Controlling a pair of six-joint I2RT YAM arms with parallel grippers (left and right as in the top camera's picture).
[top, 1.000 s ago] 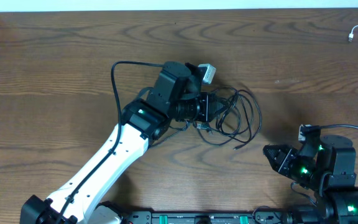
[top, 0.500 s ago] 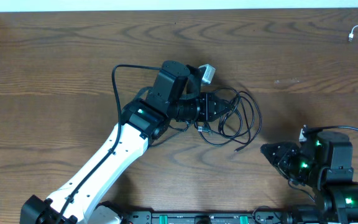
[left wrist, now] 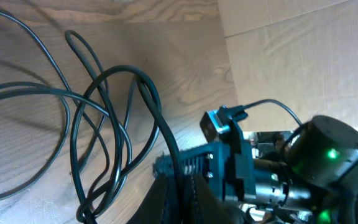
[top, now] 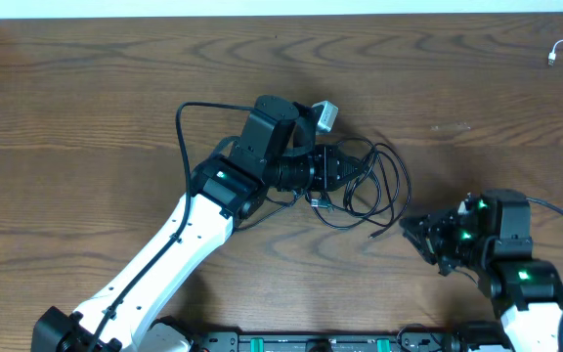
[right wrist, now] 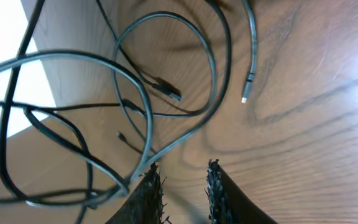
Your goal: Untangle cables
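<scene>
Right arm (top: 501, 242) closer to black cables (top: 368, 186), jaws narrowly parted

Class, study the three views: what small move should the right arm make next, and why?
Probably ease the right gripper forward onto the nearest loop of the black cables and close on it. The left gripper is shut on the tangle, while the right jaws stand open and empty, with that loop lying just beside one fingertip.
</scene>
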